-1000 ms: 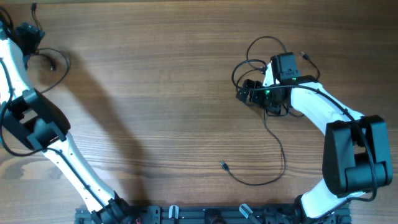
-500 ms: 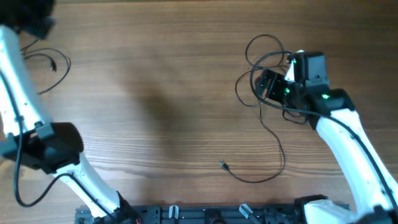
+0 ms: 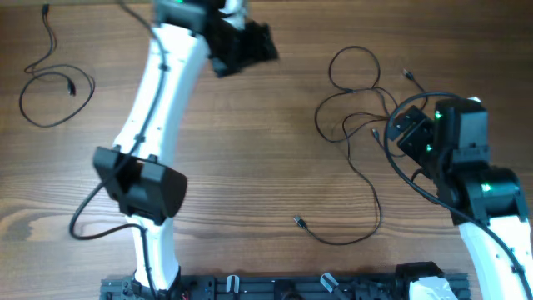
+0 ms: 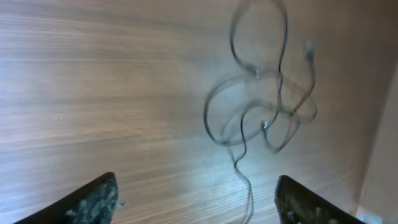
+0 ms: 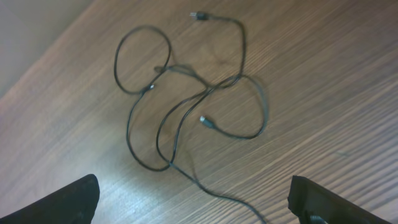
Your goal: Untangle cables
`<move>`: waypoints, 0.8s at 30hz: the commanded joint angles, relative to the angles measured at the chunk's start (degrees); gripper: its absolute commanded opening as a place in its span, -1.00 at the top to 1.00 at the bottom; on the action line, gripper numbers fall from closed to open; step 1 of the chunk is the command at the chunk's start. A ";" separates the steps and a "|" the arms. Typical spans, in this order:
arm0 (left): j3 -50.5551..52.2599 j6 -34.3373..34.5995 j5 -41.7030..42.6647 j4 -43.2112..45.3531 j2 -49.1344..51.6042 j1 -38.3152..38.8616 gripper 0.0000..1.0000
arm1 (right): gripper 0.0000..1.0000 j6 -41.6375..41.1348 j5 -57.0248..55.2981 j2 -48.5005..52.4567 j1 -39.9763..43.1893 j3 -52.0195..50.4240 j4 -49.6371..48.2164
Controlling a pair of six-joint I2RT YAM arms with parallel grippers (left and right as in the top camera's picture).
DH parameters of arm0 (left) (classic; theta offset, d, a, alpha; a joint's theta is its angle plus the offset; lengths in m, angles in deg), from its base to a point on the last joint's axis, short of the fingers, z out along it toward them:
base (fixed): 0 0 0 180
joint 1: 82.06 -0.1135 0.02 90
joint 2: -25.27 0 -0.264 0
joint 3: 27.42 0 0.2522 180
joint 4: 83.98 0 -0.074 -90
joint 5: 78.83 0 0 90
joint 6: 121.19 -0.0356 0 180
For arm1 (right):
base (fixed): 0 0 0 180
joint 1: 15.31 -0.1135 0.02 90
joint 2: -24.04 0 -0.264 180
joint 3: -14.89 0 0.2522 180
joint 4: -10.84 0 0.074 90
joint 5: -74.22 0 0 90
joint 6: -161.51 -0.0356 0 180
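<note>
The cables [image 3: 354,90] lie as a loose tangle of thin black loops on the wooden table right of centre. One tail runs down to a plug end [image 3: 298,221]. My left gripper [image 3: 254,43] hangs open at the upper middle, left of the tangle. In its wrist view the cables [image 4: 266,124] lie ahead of the open left gripper [image 4: 196,186], and a tail passes on the table under the gap. My right gripper [image 3: 405,129] stands open just right of the tangle. In the right wrist view the loops [image 5: 208,121] lie beyond the empty right gripper [image 5: 194,186].
A separate thin black cord [image 3: 65,77] lies in a loop at the far left of the table. The left arm's white links [image 3: 141,125] stretch across the left half. The rail of the arm bases [image 3: 275,287] runs along the front edge.
The left arm has swung from the far left to the upper middle, toward the tangle. The right gripper has drawn back to the right off the tangle, whose loops now lie spread out.
</note>
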 commanded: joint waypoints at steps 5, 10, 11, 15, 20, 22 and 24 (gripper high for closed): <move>20.02 4.02 -1.38 17.77 0.81 13.90 -0.21 | -0.99 -0.96 -1.60 -5.60 2.93 -0.11 1.95; 28.02 7.21 -1.42 30.47 0.83 19.71 -0.10 | -0.99 -0.98 -1.57 -5.53 2.93 -0.11 3.96; 29.46 8.37 -1.44 32.89 0.83 20.65 -0.04 | -0.99 -1.01 -1.60 -5.53 2.93 -0.11 4.50; 32.68 10.93 -1.49 39.10 1.75 23.41 0.14 | -0.99 -0.98 -1.36 -5.53 2.93 -0.11 5.70; 32.70 15.02 -4.94 43.12 5.25 23.76 0.15 | -0.99 -0.98 -0.02 -5.53 2.91 -0.11 6.67; 32.70 15.61 -5.09 44.87 6.56 23.67 0.17 | -1.00 -0.96 -0.02 -5.53 2.91 -0.11 7.06; 32.70 15.63 -5.31 46.10 8.00 23.69 0.17 | -0.99 -0.96 -0.02 -5.53 2.91 -0.11 7.23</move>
